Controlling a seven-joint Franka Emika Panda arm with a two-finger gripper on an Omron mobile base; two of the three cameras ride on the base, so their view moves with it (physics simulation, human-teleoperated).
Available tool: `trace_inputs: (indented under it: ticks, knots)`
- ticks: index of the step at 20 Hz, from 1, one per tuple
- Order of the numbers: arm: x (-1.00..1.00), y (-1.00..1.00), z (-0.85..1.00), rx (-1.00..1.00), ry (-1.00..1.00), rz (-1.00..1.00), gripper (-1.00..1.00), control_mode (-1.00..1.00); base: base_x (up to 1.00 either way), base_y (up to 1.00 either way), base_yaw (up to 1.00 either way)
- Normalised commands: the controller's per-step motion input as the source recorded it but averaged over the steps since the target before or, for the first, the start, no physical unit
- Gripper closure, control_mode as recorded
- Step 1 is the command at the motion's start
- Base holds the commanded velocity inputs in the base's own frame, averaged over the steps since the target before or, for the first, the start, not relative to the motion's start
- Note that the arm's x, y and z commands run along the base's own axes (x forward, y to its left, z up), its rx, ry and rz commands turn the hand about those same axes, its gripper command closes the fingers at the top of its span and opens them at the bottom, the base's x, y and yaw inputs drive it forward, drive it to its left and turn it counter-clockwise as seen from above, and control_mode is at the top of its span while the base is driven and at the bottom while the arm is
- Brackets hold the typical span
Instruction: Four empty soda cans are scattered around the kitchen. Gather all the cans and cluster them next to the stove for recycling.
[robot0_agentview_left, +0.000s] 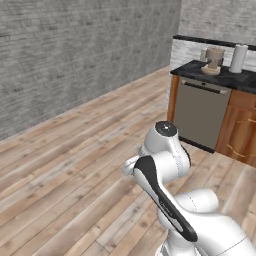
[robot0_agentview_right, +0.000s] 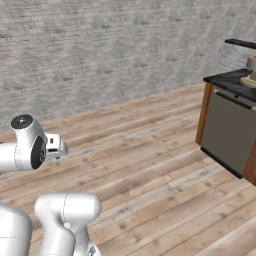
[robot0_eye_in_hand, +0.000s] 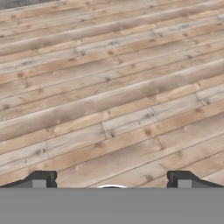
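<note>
The soda cans and the stove are out of view. My gripper (robot0_eye_in_hand: 111, 180) hangs open over bare wood plank floor (robot0_eye_in_hand: 113, 100), its two dark fingertips (robot0_eye_in_hand: 41, 179) far apart with nothing between them. The arm is folded close to the base, with the white hand (robot0_agentview_right: 55, 145) pointing down at the floor.
A grey brick wall (robot0_agentview_left: 75, 55) runs across the far side of the floor. At the right stands a black-topped counter (robot0_agentview_left: 220, 75) with a grey appliance front (robot0_agentview_left: 200, 117) and brown wood cabinets (robot0_agentview_left: 242, 127). A white roll (robot0_agentview_left: 239, 58) and a tan container (robot0_agentview_left: 214, 59) stand on it.
</note>
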Motion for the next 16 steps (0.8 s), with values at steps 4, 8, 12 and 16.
trace_inputs:
  ticks: [4, 8, 12, 16]
  knots:
    - [0.00, 0.00, 0.00, 0.00, 0.00, 0.00, -1.00, 1.00, 0.70, 0.04, 0.00]
    - [0.00, 0.00, 0.00, 0.00, 0.00, 0.00, -1.00, 1.00, 0.68, 0.02, 0.00]
    - [0.00, 0.00, 0.00, 0.00, 0.00, 0.00, -1.00, 1.00, 0.66, 0.00, -0.01]
    - [0.00, 0.00, 0.00, 0.00, 0.00, 0.00, -1.00, 1.00, 0.65, 0.00, -0.01]
